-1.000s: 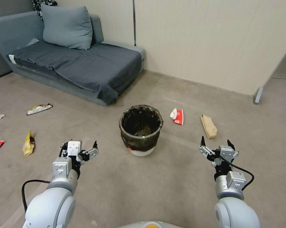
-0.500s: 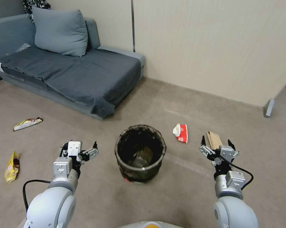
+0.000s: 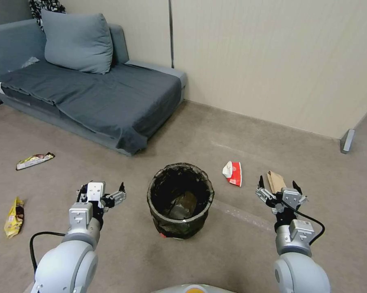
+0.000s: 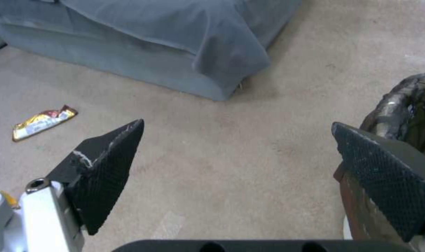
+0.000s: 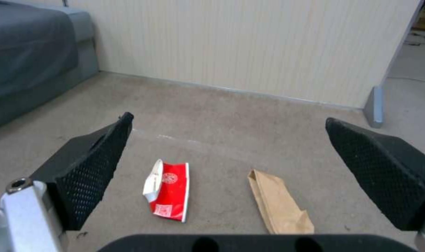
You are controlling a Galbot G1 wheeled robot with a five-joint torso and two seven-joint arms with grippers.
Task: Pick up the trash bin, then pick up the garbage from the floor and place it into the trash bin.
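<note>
Your left pincer and right pincer are both hovering wide, empty. Trash bin is sitting on floor between them; red-and-white wrapper, paper bag lying at 1 o'clock.

Carpeted floor under bin, litter

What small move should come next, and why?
Probably swing the left pincer in toward the bin rim. The bin stands on the floor ungrasped between the arms, both pincers open and empty, and the left one is nearer it than the right pincer.
</note>
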